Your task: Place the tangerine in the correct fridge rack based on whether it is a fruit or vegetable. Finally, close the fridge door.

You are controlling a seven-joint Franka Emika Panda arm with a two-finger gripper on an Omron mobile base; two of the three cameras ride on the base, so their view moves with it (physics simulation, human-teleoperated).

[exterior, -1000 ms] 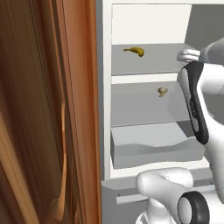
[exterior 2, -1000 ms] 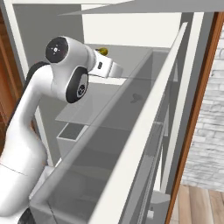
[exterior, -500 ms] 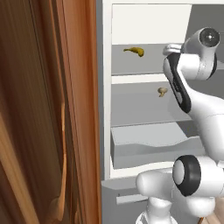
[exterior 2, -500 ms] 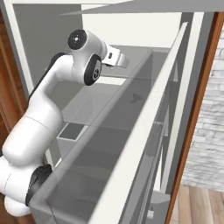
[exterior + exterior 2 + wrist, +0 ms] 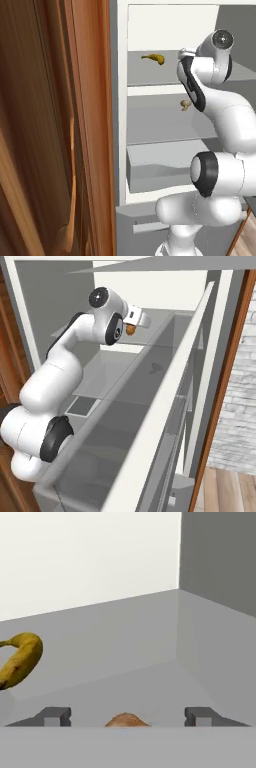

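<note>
The tangerine (image 5: 126,721) lies low on the top fridge rack (image 5: 130,647), between my gripper's (image 5: 126,716) two fingertips (image 5: 53,715). The jaws stand wide apart and neither touches the fruit, so the gripper is open. In the right base view the tangerine (image 5: 131,330) shows as an orange spot just under the white hand (image 5: 137,317), over the rack (image 5: 165,318). The fridge door (image 5: 165,406) stands open at the right, its boxy bins facing in. From the left base side, the arm hides the fruit at the rack (image 5: 145,75).
A yellow banana (image 5: 19,661) lies on the same rack to the left (image 5: 154,58). A small tan lumpy item (image 5: 185,104) sits on the lower rack. Below is a grey drawer (image 5: 160,167). A brown wooden cabinet door (image 5: 50,125) stands at the left.
The arm has risen and reached into the fridge at the top rack. The jaws went from shut to wide open, and the tangerine now lies free between them.
</note>
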